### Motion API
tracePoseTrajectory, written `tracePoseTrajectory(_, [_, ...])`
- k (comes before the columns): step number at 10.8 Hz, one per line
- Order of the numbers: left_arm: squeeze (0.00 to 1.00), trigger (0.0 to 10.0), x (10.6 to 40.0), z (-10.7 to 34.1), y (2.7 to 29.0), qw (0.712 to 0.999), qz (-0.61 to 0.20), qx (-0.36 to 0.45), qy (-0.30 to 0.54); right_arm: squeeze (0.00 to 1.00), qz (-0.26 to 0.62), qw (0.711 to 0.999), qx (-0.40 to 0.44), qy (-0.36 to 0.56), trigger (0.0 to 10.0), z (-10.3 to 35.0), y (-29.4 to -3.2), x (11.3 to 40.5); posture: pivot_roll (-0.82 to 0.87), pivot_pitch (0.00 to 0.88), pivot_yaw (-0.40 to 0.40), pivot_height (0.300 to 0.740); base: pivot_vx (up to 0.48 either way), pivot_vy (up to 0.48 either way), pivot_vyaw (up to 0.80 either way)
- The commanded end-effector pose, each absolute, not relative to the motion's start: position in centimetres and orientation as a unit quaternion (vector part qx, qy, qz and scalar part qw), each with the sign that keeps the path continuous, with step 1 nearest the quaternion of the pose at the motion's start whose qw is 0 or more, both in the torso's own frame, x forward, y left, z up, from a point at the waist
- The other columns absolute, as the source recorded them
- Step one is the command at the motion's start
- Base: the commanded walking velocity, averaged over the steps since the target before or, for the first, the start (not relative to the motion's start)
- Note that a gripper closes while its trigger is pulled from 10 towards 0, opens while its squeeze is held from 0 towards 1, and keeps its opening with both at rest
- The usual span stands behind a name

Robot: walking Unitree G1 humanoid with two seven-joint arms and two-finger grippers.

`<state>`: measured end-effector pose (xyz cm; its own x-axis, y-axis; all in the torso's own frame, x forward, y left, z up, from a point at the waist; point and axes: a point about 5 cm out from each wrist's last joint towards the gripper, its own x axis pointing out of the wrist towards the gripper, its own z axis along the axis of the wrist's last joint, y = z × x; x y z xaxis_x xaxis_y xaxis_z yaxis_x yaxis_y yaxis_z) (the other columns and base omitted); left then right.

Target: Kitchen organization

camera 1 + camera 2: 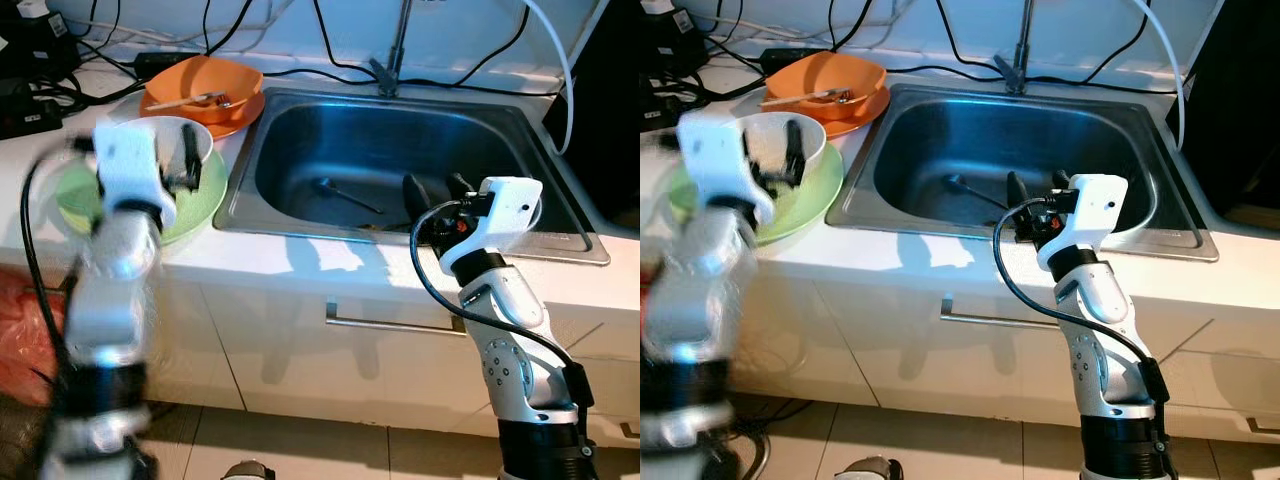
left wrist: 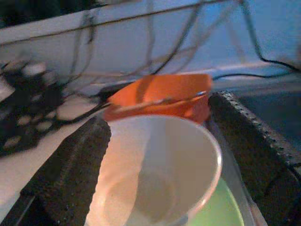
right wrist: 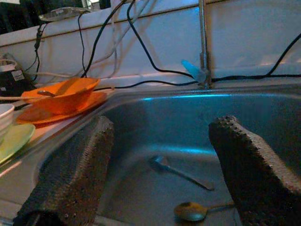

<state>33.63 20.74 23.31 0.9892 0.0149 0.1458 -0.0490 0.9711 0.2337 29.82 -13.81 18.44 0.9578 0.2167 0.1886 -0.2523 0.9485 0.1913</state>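
The white bowl (image 1: 185,140) sits on a green plate (image 1: 195,205) on the white counter (image 1: 300,260), just left of the steel sink (image 1: 400,150); behind it an orange bowl (image 1: 205,85) rests on an orange plate (image 1: 225,118), with a utensil (image 1: 190,100) lying across the orange bowl's rim; black cables (image 1: 240,30) trail along the wall behind the counter, and a tap (image 1: 390,60) rises at the back edge of the sink.

The left tool (image 2: 160,165) is at the white bowl, its arm blurred in the head views; in the left wrist view its two black fingers (image 2: 70,165) stand apart on either side of the bowl, with a gap between the bowl and the right finger; the bowl is not gripped between them.

The right tool (image 1: 435,190) hangs over the front part of the sink, pointing into the basin; its fingers (image 3: 70,174) are spread wide with nothing between them; its silver arm rises from in front of the cabinet, whose drawer handle (image 1: 390,322) shows below the counter edge.

In the sink bottom lie two utensils: a dark ladle-like one (image 3: 181,172) nearer the middle, and a spoon (image 3: 195,210) closer to the front wall, just beside the right tool's fingers in the wrist view; the two lie near each other but apart.
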Motion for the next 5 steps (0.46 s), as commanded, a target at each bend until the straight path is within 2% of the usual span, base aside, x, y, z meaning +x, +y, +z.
tracePoseTrajectory(1, [0.00, 10.0, 34.2, 22.8, 21.0, 0.990, -0.002, 0.133, -0.044, 0.00, 0.114, 0.983, 0.115, -0.089, 10.0, 19.0, -13.9, 29.6, 0.09, 0.078, 0.013, 0.740, 0.000, 0.000, 0.00])
tracePoseTrajectory(2, [0.00, 10.0, 34.6, 22.6, 21.8, 0.990, 0.000, 0.136, -0.025, 0.00, 0.115, 0.982, 0.117, -0.089, 10.0, 19.0, -13.8, 29.6, 0.08, 0.080, 0.018, 0.740, 0.000, 0.000, 0.00])
tracePoseTrajectory(4, [0.00, 10.0, 35.0, 22.8, 22.0, 0.982, -0.064, 0.176, 0.012, 0.00, 0.128, 0.981, 0.119, -0.087, 10.0, 19.1, -13.6, 29.3, 0.08, 0.082, 0.018, 0.740, 0.000, 0.000, 0.00])
tracePoseTrajectory(5, [0.00, 10.0, 35.3, 23.2, 22.4, 0.982, -0.064, 0.178, 0.008, 0.00, 0.130, 0.981, 0.116, -0.086, 10.0, 19.0, -13.5, 29.3, 0.08, 0.080, 0.018, 0.740, 0.000, 0.000, 0.00])
